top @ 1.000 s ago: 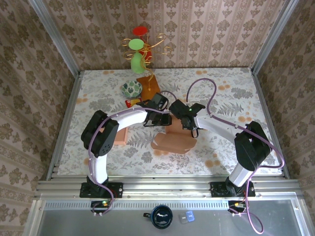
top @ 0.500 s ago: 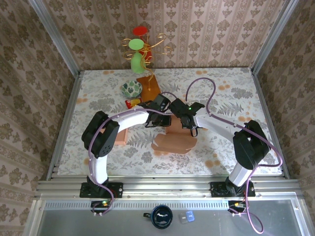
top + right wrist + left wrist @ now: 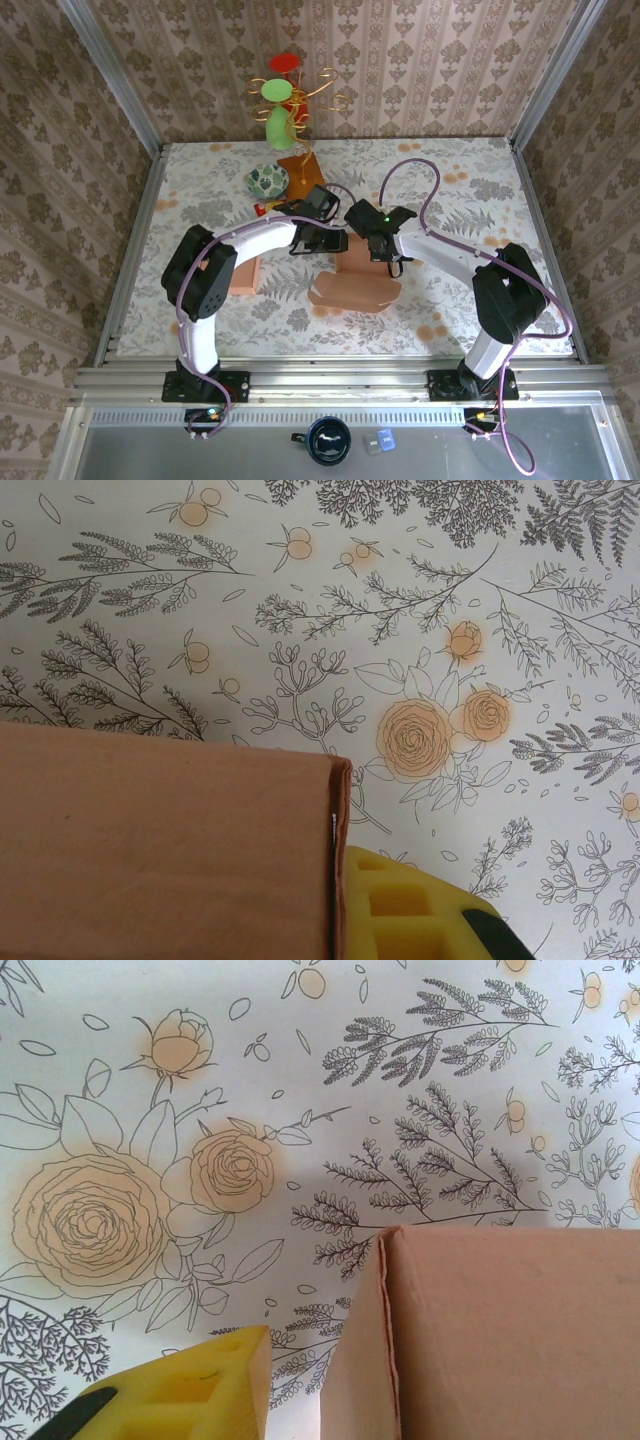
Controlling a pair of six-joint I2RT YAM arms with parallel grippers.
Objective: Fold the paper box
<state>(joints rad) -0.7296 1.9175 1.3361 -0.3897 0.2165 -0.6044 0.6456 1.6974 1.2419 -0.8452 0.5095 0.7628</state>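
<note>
Paper box (image 3: 355, 285) sits mid table (image 3: 470, 170), one wall raised. L gripper (image 3: 330, 240) has opened since a sec ago, jaws part-open, pad (image 3: 190, 1385) off cardboard. R gripper (image 3: 380, 250) pinched on wall.

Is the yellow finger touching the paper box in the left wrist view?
No, flowered tablecloth shows between the yellow finger and the paper box.

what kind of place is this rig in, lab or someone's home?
Probably a lab test cell dressed as a home: wallpaper panels set in aluminium framing, around a floral-covered table.
</note>
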